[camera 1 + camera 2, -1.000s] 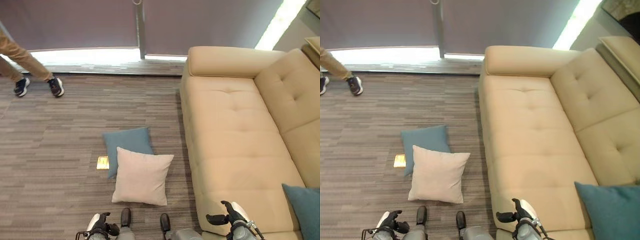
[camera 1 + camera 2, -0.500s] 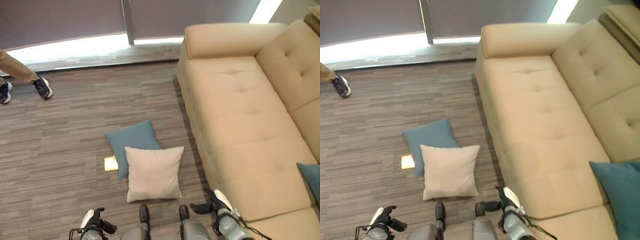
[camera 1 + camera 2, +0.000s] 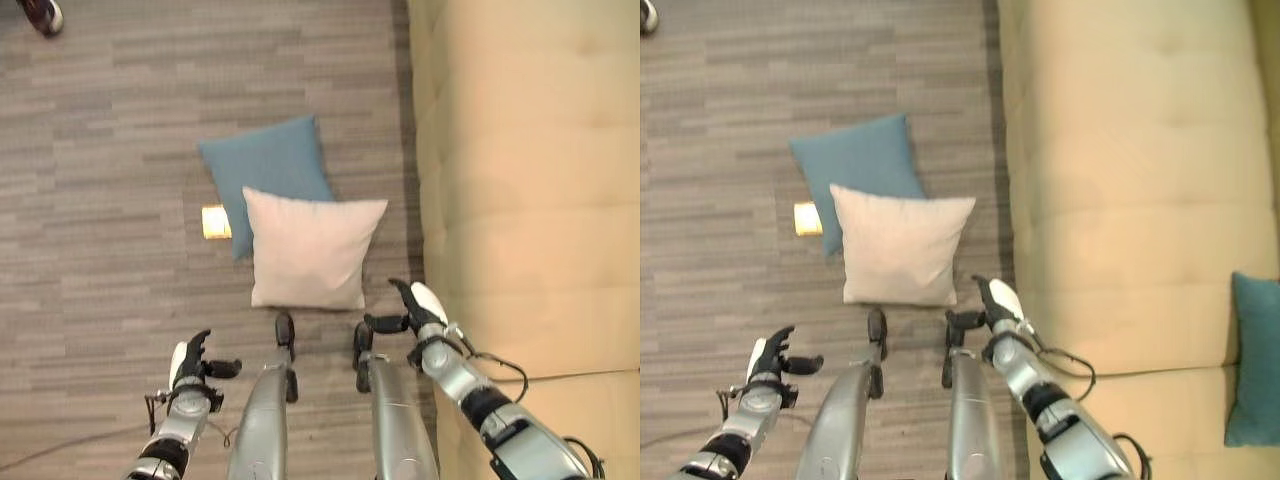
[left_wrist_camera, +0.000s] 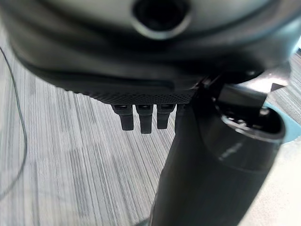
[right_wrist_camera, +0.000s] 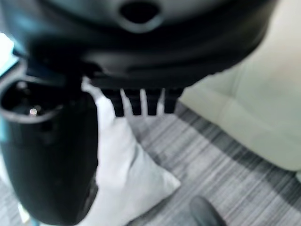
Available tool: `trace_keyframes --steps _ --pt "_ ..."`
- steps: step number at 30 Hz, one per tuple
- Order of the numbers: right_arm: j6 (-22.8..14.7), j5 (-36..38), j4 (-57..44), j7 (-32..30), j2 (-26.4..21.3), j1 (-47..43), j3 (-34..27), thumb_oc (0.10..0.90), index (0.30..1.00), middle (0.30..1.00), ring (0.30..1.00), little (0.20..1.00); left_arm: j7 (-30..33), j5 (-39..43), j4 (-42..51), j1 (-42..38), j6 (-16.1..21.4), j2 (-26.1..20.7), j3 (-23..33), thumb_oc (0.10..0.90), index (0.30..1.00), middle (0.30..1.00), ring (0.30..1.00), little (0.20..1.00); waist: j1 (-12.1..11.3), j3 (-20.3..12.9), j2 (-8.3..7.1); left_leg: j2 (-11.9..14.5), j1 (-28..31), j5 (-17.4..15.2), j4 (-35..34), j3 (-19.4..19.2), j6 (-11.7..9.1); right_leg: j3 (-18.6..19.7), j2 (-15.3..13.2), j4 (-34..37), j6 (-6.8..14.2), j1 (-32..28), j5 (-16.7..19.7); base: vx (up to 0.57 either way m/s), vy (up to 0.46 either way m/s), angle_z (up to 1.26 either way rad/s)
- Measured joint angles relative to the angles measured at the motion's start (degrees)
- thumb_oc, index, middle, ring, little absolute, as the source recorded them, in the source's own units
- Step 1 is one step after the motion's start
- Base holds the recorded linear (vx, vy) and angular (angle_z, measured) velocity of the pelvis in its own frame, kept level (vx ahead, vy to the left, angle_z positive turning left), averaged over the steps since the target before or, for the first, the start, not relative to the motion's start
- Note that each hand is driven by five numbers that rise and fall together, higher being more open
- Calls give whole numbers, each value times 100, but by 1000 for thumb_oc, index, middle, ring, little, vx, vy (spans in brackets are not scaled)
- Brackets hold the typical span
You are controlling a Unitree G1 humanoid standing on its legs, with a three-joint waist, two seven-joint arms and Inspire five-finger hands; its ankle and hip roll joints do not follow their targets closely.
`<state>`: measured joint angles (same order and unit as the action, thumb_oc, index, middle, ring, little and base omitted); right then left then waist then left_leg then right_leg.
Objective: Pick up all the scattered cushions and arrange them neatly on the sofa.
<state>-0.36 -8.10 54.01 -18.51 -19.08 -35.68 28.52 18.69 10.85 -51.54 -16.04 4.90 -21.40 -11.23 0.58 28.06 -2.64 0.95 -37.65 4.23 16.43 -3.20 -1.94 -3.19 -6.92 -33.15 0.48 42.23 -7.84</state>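
A cream cushion point(image 3: 310, 248) lies on the striped carpet, overlapping a blue cushion point(image 3: 265, 165) behind it. The beige sofa point(image 3: 530, 170) runs along the right, with a teal cushion point(image 3: 1252, 360) resting on its seat at the far right. My right hand point(image 3: 412, 308) hovers open just off the cream cushion's near right corner, close to the sofa's front edge; its wrist view shows the cream cushion point(image 5: 124, 165) past straight fingers point(image 5: 136, 101). My left hand point(image 3: 190, 362) hangs open over bare carpet, below and left of the cushions, holding nothing.
A small yellow square object point(image 3: 214, 221) lies on the carpet at the blue cushion's left edge. A person's shoe point(image 3: 40, 13) shows at the far top left. Open carpet spreads to the left of the cushions.
The camera has tilted down and moved closer, so cushions and sofa sit larger and higher. Both arms have stretched forward, the right hand now near the cream cushion's corner.
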Motion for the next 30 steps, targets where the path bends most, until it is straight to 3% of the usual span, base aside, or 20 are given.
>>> trace_keyframes --steps 4,10,15,21,25,30 --pt "102 415 267 -57 -134 -868 58 800 900 900 900 900 14 366 332 -295 87 -176 -74 800 900 900 900 900 11 125 -12 93 -1123 -4 641 82 -98 -46 64 -672 -163 1115 -95 -88 -146 8" --pt "271 1085 725 -183 -545 -2304 85 800 900 900 900 900 147 869 674 -1046 114 -586 -409 800 900 900 900 900 5 342 10 182 -2749 -286 1916 221 -190 0 70 -1837 -393 2720 -355 -10 -100 3" --pt "264 1375 1084 -318 -818 -3223 256 800 900 900 900 900 355 1045 1091 -2004 193 -786 -681 800 900 900 900 900 -107 353 23 211 -3811 -311 2304 337 -260 -40 80 -2312 -486 3836 -341 26 -91 1" --pt "272 1571 1083 -417 -718 -3615 811 800 900 900 900 900 641 1040 1689 -2989 388 -834 -1081 800 900 900 900 900 -180 344 42 151 -4390 -281 1970 503 -301 -142 82 -2199 -541 4486 -251 28 -93 6" --pt "263 1555 1077 -435 -663 -3932 1105 800 900 900 900 900 691 1040 1822 -3184 405 -812 -1190 800 900 900 900 900 -272 345 48 102 -4599 -4 1937 670 -486 -258 59 -2220 -649 4685 -266 25 -38 1" --pt "287 1444 1113 -487 -521 -4335 1171 800 900 900 900 900 715 1041 1803 -3179 420 -746 -1336 800 900 900 900 900 -429 344 49 17 -4605 36 1760 763 -546 -356 -41 -2235 -727 4689 -379 31 -36 13"
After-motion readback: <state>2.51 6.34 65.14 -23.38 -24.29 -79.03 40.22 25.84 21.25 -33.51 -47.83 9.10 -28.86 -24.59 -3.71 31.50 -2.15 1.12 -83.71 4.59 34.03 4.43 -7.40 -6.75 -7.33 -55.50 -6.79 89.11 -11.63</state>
